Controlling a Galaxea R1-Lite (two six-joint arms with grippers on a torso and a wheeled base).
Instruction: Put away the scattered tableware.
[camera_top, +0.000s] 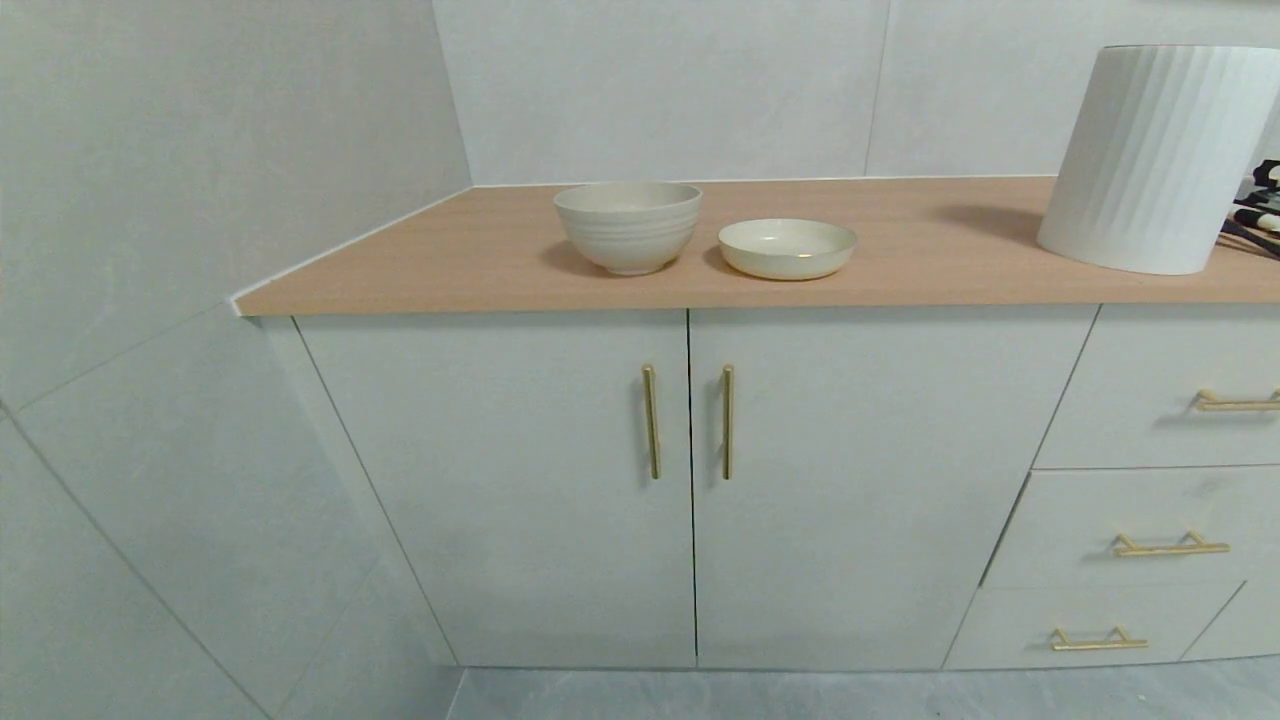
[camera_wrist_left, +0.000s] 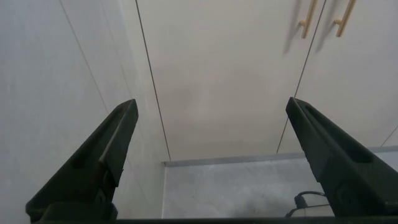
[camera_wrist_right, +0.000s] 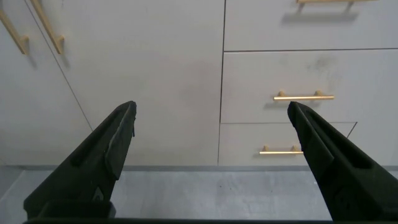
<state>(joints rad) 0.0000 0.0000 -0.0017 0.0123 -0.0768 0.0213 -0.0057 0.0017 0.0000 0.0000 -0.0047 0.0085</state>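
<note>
A ribbed cream bowl (camera_top: 628, 225) stands on the wooden countertop (camera_top: 480, 260), and a shallow cream dish (camera_top: 787, 247) sits just right of it, near the front edge. Below them the two cabinet doors are closed, each with a gold handle (camera_top: 651, 421) at the centre seam. My left gripper (camera_wrist_left: 211, 109) hangs low in front of the cabinet, open with nothing between its fingers. My right gripper (camera_wrist_right: 211, 112) is also open and empty, facing the drawer fronts near the floor.
A tall white ribbed container (camera_top: 1155, 155) stands at the counter's right end, with dark utensils (camera_top: 1258, 210) beside it. Drawers with gold handles (camera_top: 1170, 546) lie right of the doors. A tiled wall closes in on the left.
</note>
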